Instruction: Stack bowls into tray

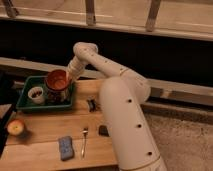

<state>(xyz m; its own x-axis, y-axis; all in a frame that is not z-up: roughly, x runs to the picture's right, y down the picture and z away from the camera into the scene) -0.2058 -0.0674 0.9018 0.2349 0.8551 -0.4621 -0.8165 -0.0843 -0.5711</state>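
You are late in the job, by the look of it: the orange-brown bowl (57, 81) sits inside the green tray (24, 103) at its right end, raised above the tray floor, and something dark shows just beneath it, which is likely the purple bowl, though you cannot make that one out for certain. The gripper (68, 76) is at the bowl's rim, at about two o'clock from its centre, reached in from the arm's elbow above; whether the jaws are gripping the rim or have let go cannot be told. If the stack is seated, what is left is to release and lift away. Counting: one bowl plainly visible and one only guessed at, one tray, one white cup (36, 94) in the tray at nine o'clock from the bowl. On the worktop (47, 127) you have one apple (16, 127), one blue sponge (65, 147), one fork (84, 141) and two small dark things (91, 104).
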